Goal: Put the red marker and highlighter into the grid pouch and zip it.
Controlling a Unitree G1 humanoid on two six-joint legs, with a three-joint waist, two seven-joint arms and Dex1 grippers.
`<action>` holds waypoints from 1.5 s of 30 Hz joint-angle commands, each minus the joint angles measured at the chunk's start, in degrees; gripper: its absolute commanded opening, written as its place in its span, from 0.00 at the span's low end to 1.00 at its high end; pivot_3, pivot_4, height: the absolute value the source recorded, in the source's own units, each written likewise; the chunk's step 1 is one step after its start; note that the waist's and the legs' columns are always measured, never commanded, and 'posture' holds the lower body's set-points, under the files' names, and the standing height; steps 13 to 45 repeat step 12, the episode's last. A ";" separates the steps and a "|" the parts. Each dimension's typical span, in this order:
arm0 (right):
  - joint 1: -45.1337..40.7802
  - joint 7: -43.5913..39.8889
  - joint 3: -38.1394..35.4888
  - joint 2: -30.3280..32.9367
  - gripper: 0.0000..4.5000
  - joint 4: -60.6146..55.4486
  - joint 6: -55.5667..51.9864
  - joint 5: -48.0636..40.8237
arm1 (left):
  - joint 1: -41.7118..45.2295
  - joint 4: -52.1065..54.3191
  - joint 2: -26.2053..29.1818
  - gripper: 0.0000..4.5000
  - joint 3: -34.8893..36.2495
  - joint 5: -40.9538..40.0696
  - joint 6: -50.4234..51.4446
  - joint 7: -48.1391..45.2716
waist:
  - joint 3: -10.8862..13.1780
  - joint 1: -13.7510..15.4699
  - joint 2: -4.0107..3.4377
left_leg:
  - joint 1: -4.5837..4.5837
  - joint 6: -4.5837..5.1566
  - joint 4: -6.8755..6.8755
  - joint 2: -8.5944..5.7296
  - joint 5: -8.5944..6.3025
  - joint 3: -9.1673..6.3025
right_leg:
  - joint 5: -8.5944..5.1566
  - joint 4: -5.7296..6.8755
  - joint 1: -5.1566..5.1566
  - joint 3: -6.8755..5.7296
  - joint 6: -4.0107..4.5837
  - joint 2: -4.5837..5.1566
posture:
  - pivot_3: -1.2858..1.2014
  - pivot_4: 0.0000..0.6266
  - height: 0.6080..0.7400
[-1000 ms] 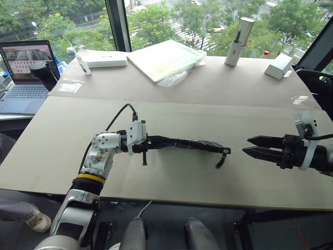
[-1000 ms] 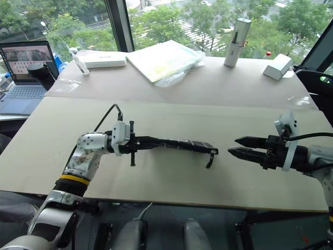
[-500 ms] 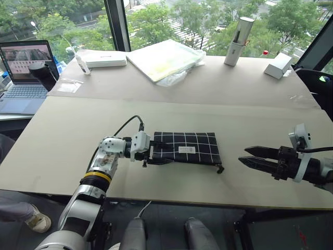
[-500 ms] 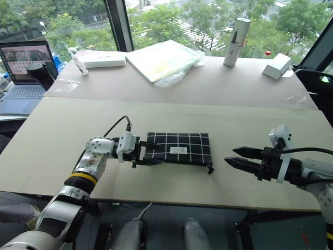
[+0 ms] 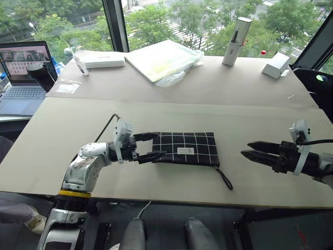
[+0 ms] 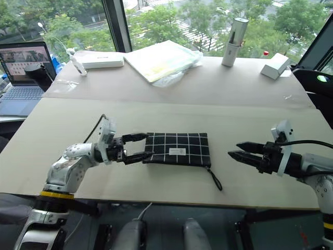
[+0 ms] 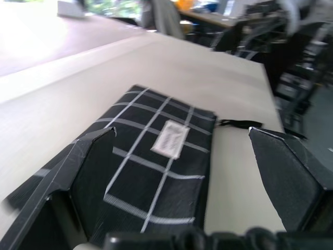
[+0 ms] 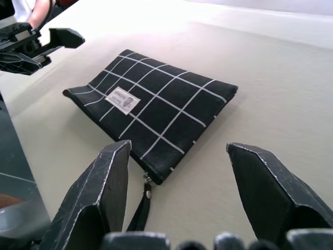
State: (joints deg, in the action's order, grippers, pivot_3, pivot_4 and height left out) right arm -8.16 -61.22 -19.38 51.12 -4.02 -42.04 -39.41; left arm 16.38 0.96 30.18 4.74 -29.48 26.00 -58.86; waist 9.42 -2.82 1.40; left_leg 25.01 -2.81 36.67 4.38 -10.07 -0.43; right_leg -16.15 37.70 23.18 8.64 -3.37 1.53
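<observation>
Tabletop (image 5: 62, 125) bears the grid pouch (image 5: 187, 148), contents hidden, between both arms' spread, empty fingers.

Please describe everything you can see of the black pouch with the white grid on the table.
The grid pouch is a flat rectangular case of black fabric with thin white grid lines and a small white label near its middle. It lies flat on the pale table, its long side across the robot's front. The zipper edge faces the robot, and a black wrist strap trails from its right corner. The open left gripper is at its left end; the right gripper stands apart.
</observation>
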 commanded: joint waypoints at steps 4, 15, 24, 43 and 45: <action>-3.89 -0.98 2.04 -1.39 0.73 5.24 3.59 1.95 | -5.79 9.27 0.18 0.98 10.31 -6.33 6.04 9.88 | 0.01 0.59 0.01 | 0.01 -0.01 0.07 -0.03 0.01 0.00 | 0.00 -0.01 -0.04 -0.01 0.00 0.04 | 0.52 0.24 0.99; -8.08 -1.79 5.03 -2.98 0.73 10.06 5.33 4.11 | -8.46 10.67 -2.11 0.98 12.71 -7.13 5.98 16.80 | 0.01 0.49 0.01 | 0.01 -0.02 0.06 -0.03 0.01 0.01 | 0.01 -0.02 -0.04 0.00 0.01 0.02 | 0.52 0.24 0.99; -8.08 -1.79 5.03 -2.98 0.73 10.06 5.33 4.11 | -8.46 10.67 -2.11 0.98 12.71 -7.13 5.98 16.80 | 0.01 0.49 0.01 | 0.01 -0.02 0.06 -0.03 0.01 0.01 | 0.01 -0.02 -0.04 0.00 0.01 0.02 | 0.52 0.24 0.99; -8.08 -1.79 5.03 -2.98 0.73 10.06 5.33 4.11 | -8.46 10.67 -2.11 0.98 12.71 -7.13 5.98 16.80 | 0.01 0.49 0.01 | 0.01 -0.02 0.06 -0.03 0.01 0.01 | 0.01 -0.02 -0.04 0.00 0.01 0.02 | 0.52 0.24 0.99; -8.08 -1.79 5.03 -2.98 0.73 10.06 5.33 4.11 | -8.46 10.67 -2.11 0.98 12.71 -7.13 5.98 16.80 | 0.01 0.49 0.01 | 0.01 -0.02 0.06 -0.03 0.01 0.01 | 0.01 -0.02 -0.04 0.00 0.01 0.02 | 0.52 0.24 0.99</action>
